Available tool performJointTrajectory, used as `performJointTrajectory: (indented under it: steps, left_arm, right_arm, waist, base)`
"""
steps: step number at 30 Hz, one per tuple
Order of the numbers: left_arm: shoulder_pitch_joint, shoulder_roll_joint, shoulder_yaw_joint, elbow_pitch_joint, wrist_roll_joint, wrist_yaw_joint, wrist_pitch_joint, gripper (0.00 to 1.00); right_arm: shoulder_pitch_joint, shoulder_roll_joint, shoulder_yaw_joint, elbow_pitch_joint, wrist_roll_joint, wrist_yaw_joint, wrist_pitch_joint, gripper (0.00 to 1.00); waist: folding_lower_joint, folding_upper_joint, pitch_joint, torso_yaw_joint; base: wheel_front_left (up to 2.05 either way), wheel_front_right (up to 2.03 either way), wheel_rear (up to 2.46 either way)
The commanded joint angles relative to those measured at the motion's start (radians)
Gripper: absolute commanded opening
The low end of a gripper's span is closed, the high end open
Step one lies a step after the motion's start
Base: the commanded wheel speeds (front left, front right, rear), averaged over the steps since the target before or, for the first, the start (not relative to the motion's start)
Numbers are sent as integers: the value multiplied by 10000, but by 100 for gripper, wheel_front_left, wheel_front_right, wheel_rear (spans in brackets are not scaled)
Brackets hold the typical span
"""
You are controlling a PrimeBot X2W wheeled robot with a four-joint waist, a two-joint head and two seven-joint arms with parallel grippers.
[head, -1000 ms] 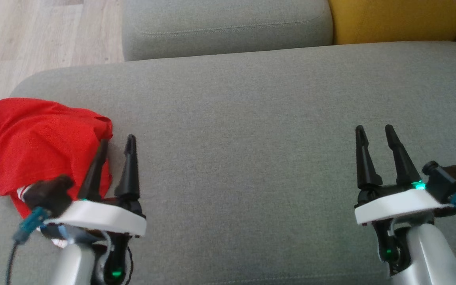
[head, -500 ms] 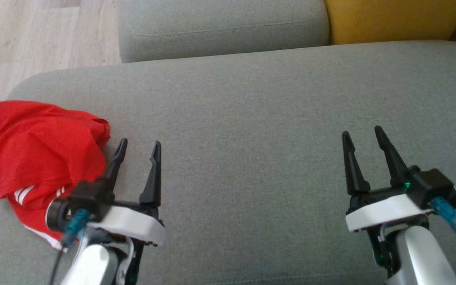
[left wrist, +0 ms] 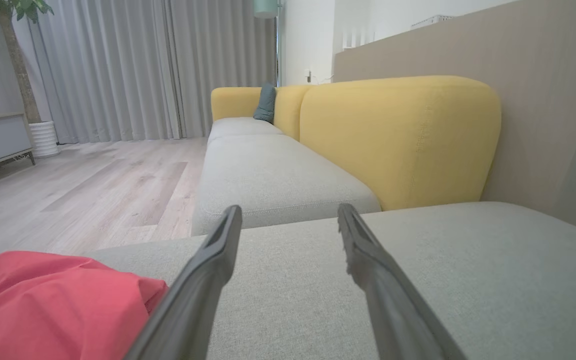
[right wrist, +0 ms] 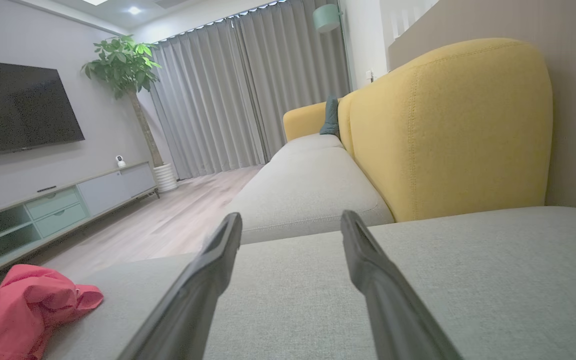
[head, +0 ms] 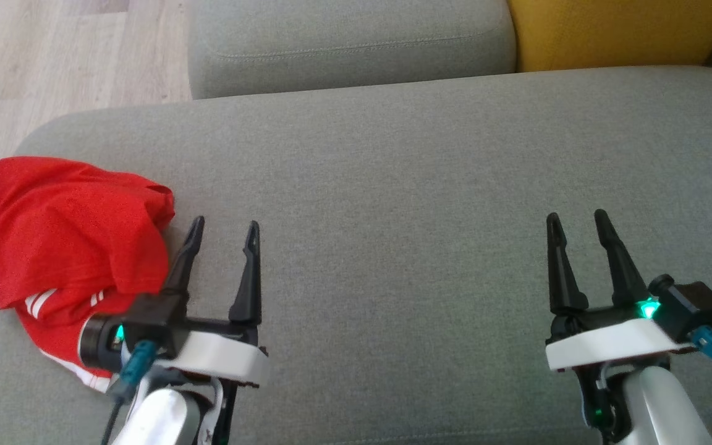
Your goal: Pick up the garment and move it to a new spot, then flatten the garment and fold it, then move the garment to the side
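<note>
The garment (head: 65,241) is a red shirt with white stripes, folded into a rumpled bundle at the left end of the grey sofa seat (head: 393,204). It also shows as a red heap (left wrist: 53,305) at the lower left of the left wrist view and far off to the left (right wrist: 23,310) in the right wrist view. My left gripper (head: 224,225) stands open just right of the garment, nothing between its fingers. My right gripper (head: 576,216) stands open over bare cushion at the right, far from the garment.
A second grey seat cushion (head: 350,43) lies beyond the seat, with a yellow backrest (head: 622,31) at the far right. Wooden floor (head: 53,55) lies past the seat's left end. A TV cabinet (right wrist: 58,205) and a potted plant (right wrist: 128,70) stand across the room.
My left gripper has come away from the garment's right edge and moved right onto bare cushion. The right gripper has barely shifted. The garment lies as before.
</note>
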State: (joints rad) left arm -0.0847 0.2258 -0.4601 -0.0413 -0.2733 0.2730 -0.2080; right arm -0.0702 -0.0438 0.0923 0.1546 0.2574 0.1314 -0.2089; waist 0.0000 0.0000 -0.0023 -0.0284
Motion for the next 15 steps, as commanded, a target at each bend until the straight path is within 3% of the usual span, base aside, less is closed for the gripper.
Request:
performJointTrajectory:
  steps: [1,3,9,15]
  left_arm:
    - [-263,-39,502,-465,52,26,-170,100]
    - [-19,-298,827,-507,-113,-141,-228,100]
    - [414,-664,1287,-317,709,-821,-404,100]
    - [516,-1044,1666,-277,1451,-1214,-538,100]
  right_arm:
    - [-187,-58,241,-324,-6,-7,-156,100]
    - [-120,-59,279,-158,115,-7,-216,100]
    - [-131,-62,448,216,469,-7,-393,100]
    - [-265,-65,663,451,407,-7,-528,100]
  waist:
    - [0,0,-1,6]
    - [0,0,-1,5]
    - [0,0,2,1]
    - [0,0,-8,17]
  base:
    - [0,0,0]
    - [0,0,0]
    - [0,0,0]
    - [0,0,0]
